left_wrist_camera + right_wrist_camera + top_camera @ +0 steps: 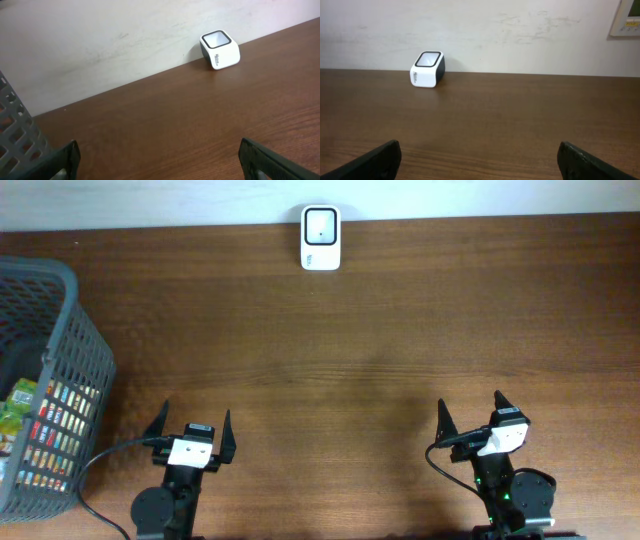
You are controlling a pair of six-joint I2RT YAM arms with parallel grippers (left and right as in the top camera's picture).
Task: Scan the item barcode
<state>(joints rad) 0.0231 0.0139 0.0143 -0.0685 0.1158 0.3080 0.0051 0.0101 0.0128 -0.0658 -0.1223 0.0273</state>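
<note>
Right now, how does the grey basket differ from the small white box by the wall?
The basket is dark open mesh; the scanner is a solid white shell. The basket is far larger than the scanner. The basket holds colourful packets at the left; the scanner stands at the far edge. Both rest on the table.

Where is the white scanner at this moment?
In the overhead view, the scanner stands at the far edge of the table, about midway across and well apart from the basket on the left.
</note>
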